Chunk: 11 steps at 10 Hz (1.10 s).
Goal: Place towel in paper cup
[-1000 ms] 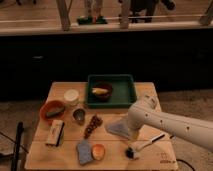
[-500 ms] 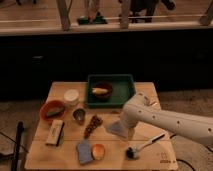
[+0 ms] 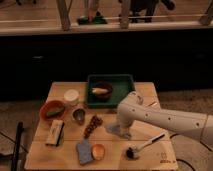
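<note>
Grey towel [image 3: 112, 131] beneath the claw [image 3: 124, 129]

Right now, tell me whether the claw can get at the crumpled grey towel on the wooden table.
Likely yes. The claw is down at the crumpled grey towel, with nothing standing between them. The black-and-white brush lies apart, nearer the front edge of the wooden table.

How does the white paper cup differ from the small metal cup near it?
Colour: the paper cup is white, the metal cup dark grey. Position: the paper cup sits beside the green tray, the metal cup nearer the camera, by the red bowl. Both stand upright, mouths up, apart from the gripper, which is down at the grey towel.
</note>
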Each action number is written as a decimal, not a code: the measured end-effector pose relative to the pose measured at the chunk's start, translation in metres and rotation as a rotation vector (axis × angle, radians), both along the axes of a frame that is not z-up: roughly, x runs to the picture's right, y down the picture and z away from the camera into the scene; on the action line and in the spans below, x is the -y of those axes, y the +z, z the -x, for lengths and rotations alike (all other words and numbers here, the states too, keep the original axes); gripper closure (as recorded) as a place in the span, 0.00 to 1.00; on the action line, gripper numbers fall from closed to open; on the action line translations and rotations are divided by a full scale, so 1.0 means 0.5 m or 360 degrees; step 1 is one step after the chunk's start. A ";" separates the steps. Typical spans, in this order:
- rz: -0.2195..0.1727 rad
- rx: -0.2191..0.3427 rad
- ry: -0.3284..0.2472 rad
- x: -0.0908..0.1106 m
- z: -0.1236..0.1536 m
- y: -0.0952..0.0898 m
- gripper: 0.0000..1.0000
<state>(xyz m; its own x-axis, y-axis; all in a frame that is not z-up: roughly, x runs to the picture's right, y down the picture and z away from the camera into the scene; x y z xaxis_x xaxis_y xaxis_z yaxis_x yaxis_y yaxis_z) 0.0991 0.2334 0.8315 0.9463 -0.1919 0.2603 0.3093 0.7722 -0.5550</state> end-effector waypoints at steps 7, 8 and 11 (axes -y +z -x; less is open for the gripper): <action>0.0006 -0.0005 0.0007 -0.003 -0.016 0.002 0.99; 0.0002 -0.0003 0.0008 -0.001 -0.016 -0.002 0.93; -0.0008 0.0003 0.0004 0.003 -0.011 -0.012 0.65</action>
